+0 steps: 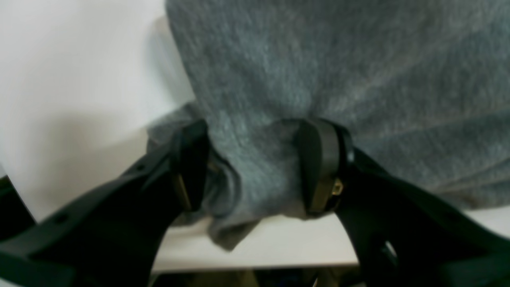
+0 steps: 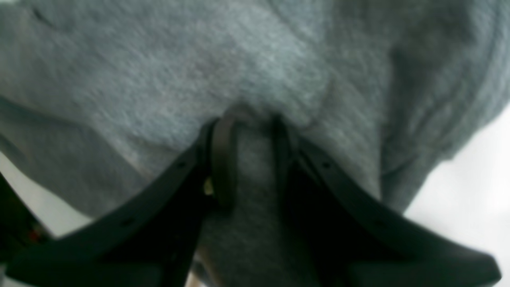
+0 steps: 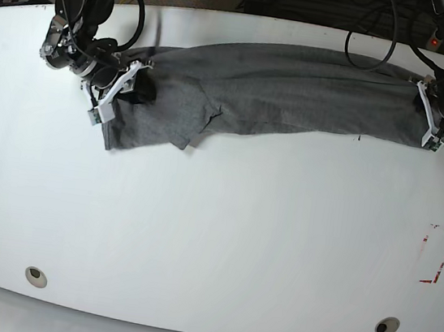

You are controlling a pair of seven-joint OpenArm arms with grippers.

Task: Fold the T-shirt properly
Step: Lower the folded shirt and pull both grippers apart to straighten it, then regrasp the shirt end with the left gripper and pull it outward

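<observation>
Two grippers, each closed on cloth, set the whole geometry. At the left gripper point(image 1: 255, 171), the jaws stand partly apart with a thick bunch of the T-shirt point(image 1: 338, 71) pinched between the pads; in the left wrist view the free hem droops out below the fingers toward the table point(image 1: 71, 79). The right gripper point(image 2: 249, 159) has its jaws drawn closer, nearly parallel, with a narrower fold of grey knit clamped between them and the rest of the garment filling the view beyond. Outward from the jaws, the base view shows the shirt stretched in a long band across the far part of the white table, its long axis running side to side from one gripper to the other. The left gripper point(image 3: 434, 122) holds the end at the view's right, the right gripper point(image 3: 126, 88) the end at the view's left, where a sleeve and slack cloth spill toward the near edge. Neither arm is nearer; each owns one end, so any fold probably needs both to travel together across that axis.
</observation>
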